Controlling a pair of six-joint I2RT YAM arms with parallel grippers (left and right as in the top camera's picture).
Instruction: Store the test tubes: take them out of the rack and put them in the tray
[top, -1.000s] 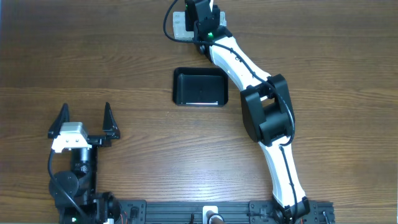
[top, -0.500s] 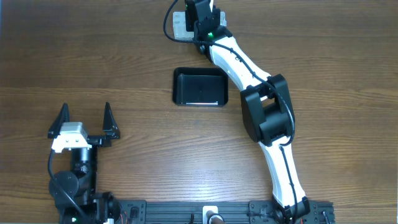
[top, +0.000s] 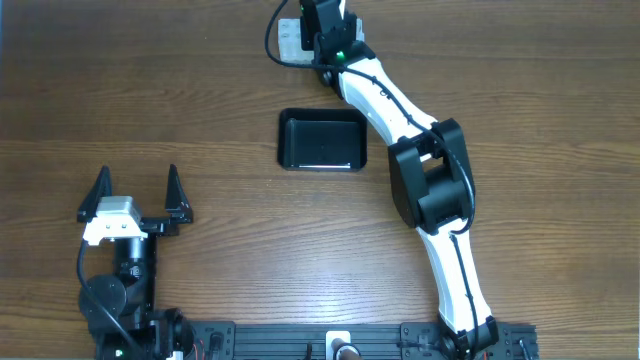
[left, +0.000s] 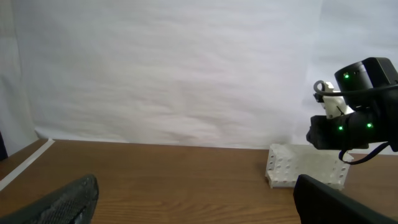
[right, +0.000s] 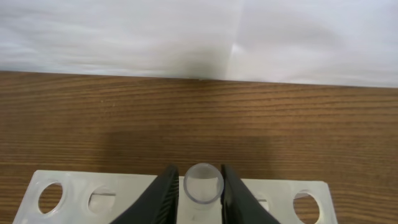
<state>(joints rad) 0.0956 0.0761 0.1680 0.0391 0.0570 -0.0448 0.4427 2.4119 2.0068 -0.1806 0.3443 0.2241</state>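
Note:
A clear test tube (right: 203, 184) stands upright over the white rack (right: 93, 186), and my right gripper (right: 200, 198) is shut on it, one finger on each side of its rim. Several of the rack's holes beside it look empty. From above, the right arm stretches to the table's far edge, its gripper (top: 322, 22) over the rack (top: 289, 42). The black tray (top: 321, 140) lies nearer, left of that arm, with nothing visible inside. My left gripper (top: 137, 189) rests open at the near left, well away from both. The left wrist view shows the rack (left: 303, 166) far off.
The wooden table is bare around the tray and the rack. A white backdrop rises just behind the rack at the table's far edge. The right arm's elbow (top: 428, 180) hangs over the table to the right of the tray.

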